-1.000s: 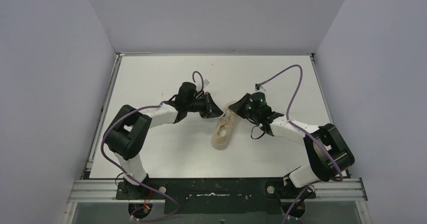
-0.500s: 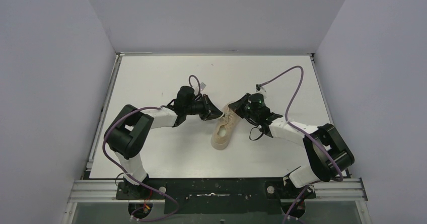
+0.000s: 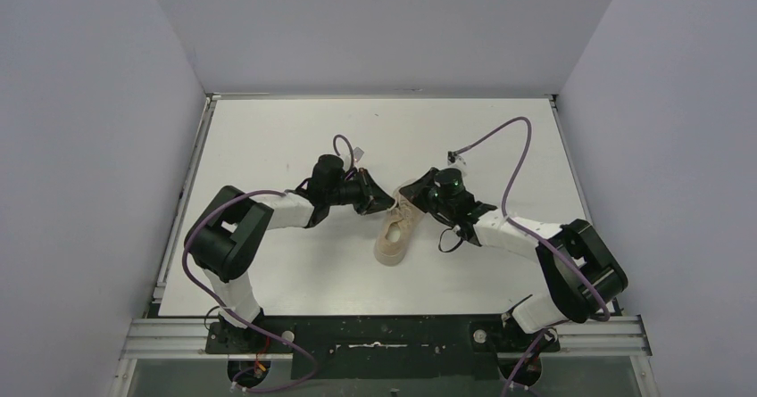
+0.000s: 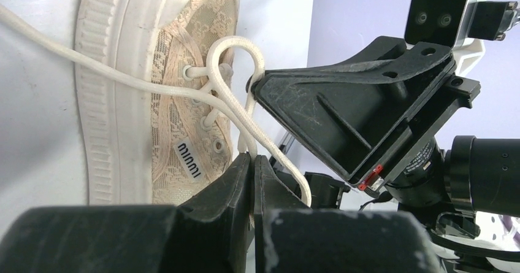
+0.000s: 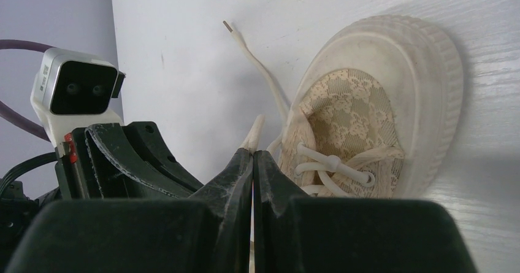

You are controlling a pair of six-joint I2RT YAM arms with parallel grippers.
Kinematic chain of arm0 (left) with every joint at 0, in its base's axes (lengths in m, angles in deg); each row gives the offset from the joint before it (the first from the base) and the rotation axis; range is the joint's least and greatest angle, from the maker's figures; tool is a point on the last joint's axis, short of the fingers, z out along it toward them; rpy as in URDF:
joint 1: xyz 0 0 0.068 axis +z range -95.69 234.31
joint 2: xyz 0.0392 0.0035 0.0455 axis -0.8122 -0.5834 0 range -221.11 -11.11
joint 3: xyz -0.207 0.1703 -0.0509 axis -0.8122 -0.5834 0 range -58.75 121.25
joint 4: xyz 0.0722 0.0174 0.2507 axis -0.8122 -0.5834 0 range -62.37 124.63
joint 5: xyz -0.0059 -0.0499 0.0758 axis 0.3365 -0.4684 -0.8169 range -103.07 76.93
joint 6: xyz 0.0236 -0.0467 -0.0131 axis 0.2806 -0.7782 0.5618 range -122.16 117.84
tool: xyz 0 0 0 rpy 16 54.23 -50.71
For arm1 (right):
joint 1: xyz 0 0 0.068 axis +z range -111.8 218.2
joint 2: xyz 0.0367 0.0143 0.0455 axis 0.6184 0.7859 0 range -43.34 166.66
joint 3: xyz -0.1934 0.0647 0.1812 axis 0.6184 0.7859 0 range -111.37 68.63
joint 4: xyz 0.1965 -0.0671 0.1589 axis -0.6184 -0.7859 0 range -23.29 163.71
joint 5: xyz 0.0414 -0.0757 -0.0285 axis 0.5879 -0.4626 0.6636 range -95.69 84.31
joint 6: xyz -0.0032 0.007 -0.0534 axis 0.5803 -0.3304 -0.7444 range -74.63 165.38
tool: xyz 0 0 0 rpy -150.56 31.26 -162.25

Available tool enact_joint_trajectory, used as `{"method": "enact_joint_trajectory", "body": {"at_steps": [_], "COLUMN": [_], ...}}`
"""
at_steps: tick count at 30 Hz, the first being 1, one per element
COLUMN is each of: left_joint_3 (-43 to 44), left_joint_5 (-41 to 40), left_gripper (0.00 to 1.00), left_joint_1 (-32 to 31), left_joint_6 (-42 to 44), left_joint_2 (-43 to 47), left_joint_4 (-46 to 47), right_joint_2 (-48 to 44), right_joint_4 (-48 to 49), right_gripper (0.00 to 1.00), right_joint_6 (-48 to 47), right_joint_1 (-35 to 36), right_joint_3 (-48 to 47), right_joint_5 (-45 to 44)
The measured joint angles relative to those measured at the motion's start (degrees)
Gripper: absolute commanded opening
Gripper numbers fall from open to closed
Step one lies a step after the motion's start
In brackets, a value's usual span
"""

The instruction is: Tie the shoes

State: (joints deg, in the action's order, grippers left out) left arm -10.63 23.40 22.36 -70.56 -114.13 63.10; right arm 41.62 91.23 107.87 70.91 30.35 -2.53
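The cream-beige sneaker (image 3: 395,230) lies mid-table, toe toward the far edge; it also shows in the left wrist view (image 4: 160,89) and the right wrist view (image 5: 368,119). My left gripper (image 3: 386,200) is at the shoe's toe end on its left, shut on a loop of cream lace (image 4: 236,70) that rises from the eyelets. My right gripper (image 3: 420,194) is at the toe end on the right, shut on the other lace (image 5: 252,133), whose tip sticks up above the fingertips. A loose lace end (image 5: 257,67) trails on the table.
Purple cables (image 3: 500,138) arc over the table behind both arms. The white table (image 3: 295,272) ends in walls on the left, the back and the right. The two wrists stand close together, facing each other over the shoe.
The left gripper has turned a little in place; the right wrist shifted a little left. The shoe has stayed put.
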Motion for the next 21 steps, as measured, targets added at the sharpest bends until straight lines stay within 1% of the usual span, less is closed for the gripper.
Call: {"method": "enact_joint_trajectory", "body": {"at_steps": [12, 21], "left_joint_3": [0.0, 0.0], "left_joint_5": [0.1, 1.0], "left_gripper": [0.00, 0.00], "left_joint_1": [0.1, 0.2], "left_joint_6": [-0.2, 0.1], "left_joint_2": [-0.2, -1.7], "left_joint_4": [1.4, 1.7], "right_joint_2": [-0.3, -5.3], "right_joint_4": [-2.4, -8.3], "right_gripper": [0.00, 0.00], "right_joint_6": [0.1, -1.0], "right_joint_1": [1.1, 0.6], "right_joint_3": [0.8, 0.8], "right_joint_5": [0.5, 5.2]}}
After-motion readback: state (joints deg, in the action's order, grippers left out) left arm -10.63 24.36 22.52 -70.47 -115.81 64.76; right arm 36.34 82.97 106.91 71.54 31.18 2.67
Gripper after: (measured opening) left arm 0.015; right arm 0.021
